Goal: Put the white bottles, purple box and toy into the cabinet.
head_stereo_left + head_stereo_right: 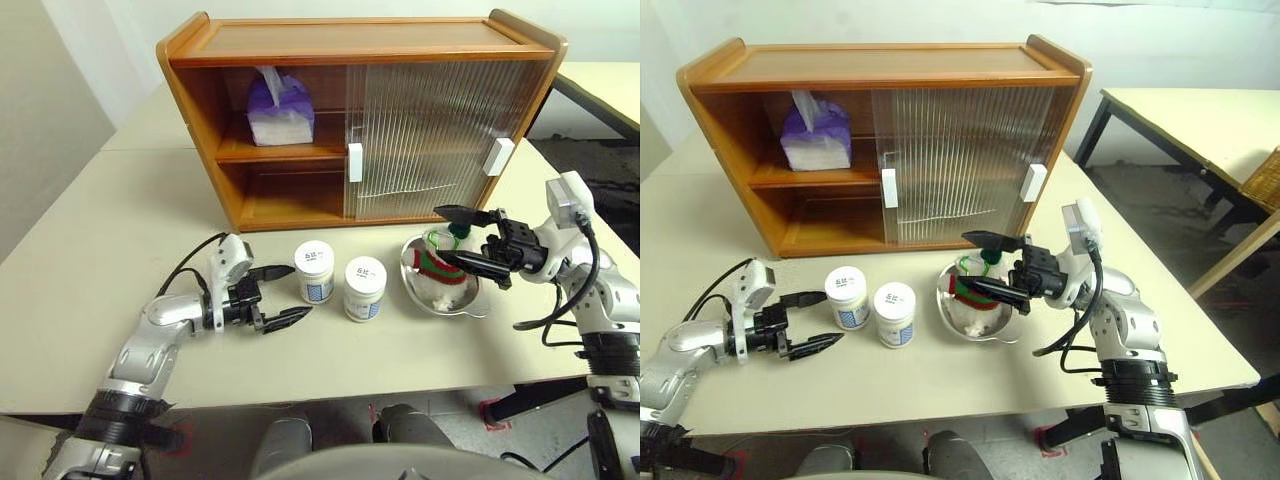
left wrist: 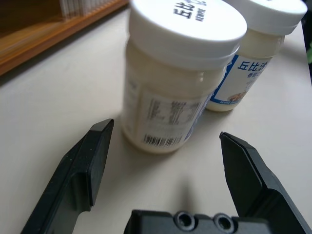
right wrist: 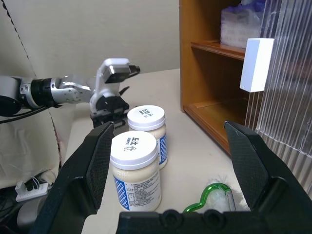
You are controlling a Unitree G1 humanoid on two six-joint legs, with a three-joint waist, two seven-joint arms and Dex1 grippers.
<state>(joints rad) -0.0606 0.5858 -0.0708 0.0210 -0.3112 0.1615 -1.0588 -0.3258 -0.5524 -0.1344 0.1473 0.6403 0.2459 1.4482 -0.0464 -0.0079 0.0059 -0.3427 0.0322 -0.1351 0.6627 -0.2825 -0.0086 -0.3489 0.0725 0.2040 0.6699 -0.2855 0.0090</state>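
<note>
My left gripper [image 1: 281,295] has its jaws wide open and empty, low over the desk [image 1: 90,250], just beside the nearer white bottle [image 1: 314,271]. The second bottle [image 1: 365,288] stands just past it. My right gripper [image 1: 466,238] is also spread open with nothing in it, hovering over the toy [image 1: 440,262], which lies in a metal dish [image 1: 445,296]. The purple box [image 1: 279,107] already sits on the upper shelf of the cabinet [image 1: 355,115], whose left half is open. I judge the bottle pickup is in hand: next I should slide my left jaws around the near bottle and close.
</note>
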